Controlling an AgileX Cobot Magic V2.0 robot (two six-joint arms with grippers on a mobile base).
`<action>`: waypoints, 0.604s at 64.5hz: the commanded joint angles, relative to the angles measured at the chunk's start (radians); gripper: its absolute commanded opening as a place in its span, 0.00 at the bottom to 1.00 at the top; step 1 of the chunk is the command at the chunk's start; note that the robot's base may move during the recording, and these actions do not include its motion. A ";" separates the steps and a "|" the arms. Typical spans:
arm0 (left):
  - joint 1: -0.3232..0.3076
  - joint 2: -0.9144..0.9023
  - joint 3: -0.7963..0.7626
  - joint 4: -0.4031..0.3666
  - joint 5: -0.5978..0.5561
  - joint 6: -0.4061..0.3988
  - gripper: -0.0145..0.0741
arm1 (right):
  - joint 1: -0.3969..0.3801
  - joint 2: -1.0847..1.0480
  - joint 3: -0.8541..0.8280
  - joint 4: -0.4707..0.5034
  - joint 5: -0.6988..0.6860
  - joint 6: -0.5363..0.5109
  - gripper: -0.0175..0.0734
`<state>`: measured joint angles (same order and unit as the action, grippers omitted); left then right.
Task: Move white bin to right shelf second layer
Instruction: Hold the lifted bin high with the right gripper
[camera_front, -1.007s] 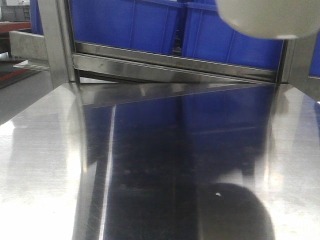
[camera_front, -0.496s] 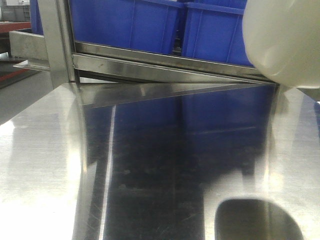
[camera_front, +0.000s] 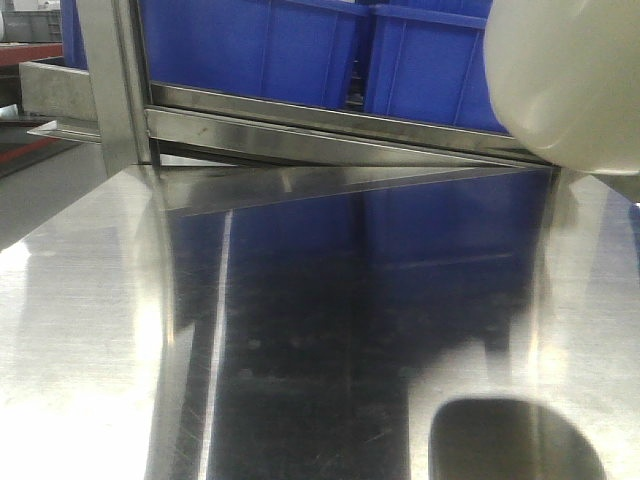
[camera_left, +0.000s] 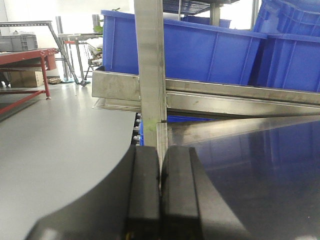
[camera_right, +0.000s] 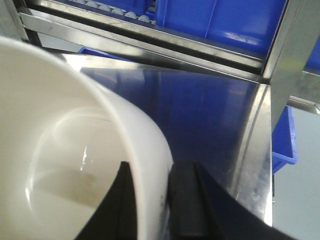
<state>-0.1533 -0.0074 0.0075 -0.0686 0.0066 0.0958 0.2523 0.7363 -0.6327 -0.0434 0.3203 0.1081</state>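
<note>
right pincer (camera_right: 152, 200) clamps the white bin (camera_right: 60, 150) by its rim: one finger inside the wall, one outside, gap only as wide as the wall. left pincer (camera_left: 160, 185) is closed up, pads pressed together, nothing between them. in the front view the bin (camera_front: 570, 80) hangs over the right end of the rack's front rail (camera_front: 330, 120), apparently clear of the tabletop (camera_front: 330, 330), with a dark blurred reflection of it on the steel on the near side of the rail. the tabletop is bare shiny steel running up to the rail. behind and above the rail sits a roller shelf level (camera_right: 120, 14) carrying blue crates (camera_front: 250, 50). the rack upright (camera_left: 150, 75) stands at the rail's left end, with grey floor (camera_left: 60, 130) and a red-framed bench (camera_left: 25, 55) beyond it. the bin is cropped in both views and hides the rail's right end. only a few rollers show, and i can't tell which rack layer this is.
</note>
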 joint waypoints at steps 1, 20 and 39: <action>0.000 -0.013 0.033 -0.005 -0.087 -0.007 0.26 | -0.007 -0.011 -0.034 -0.003 -0.103 0.000 0.25; 0.000 -0.013 0.033 -0.005 -0.087 -0.007 0.26 | -0.007 -0.011 -0.034 -0.003 -0.103 0.000 0.25; 0.000 -0.013 0.033 -0.005 -0.087 -0.007 0.26 | -0.007 -0.011 -0.034 -0.003 -0.103 0.000 0.25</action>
<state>-0.1533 -0.0074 0.0075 -0.0686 0.0066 0.0958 0.2523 0.7356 -0.6329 -0.0434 0.3203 0.1081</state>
